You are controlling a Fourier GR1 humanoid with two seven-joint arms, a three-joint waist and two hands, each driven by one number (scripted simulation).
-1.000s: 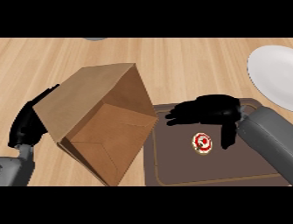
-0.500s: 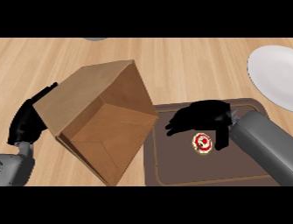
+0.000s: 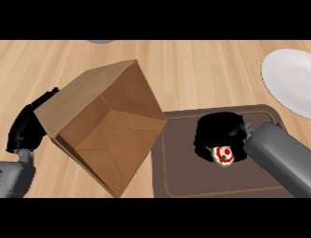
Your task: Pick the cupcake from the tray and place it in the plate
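A small cupcake [image 3: 223,156] with white and red topping sits on the dark brown tray [image 3: 185,176] at lower right. My right hand [image 3: 216,131] hangs right over it, fingers curled down around its far side, partly hiding it. Whether the fingers touch it I cannot tell. The white plate [image 3: 298,83] lies at the far right, partly cut off by the view's edge. My left hand [image 3: 29,126] rests open at the left, behind the box's edge.
A large open cardboard box [image 3: 106,125] stands tilted between my two hands, its corner overlapping the tray's left edge. A grey object [image 3: 101,41] peeks in at the top edge. Bare wooden counter lies between the tray and the plate.
My right hand has moved left and down over the cupcake and curled its fingers, now covering part of it. The left hand and the box have shifted slightly.
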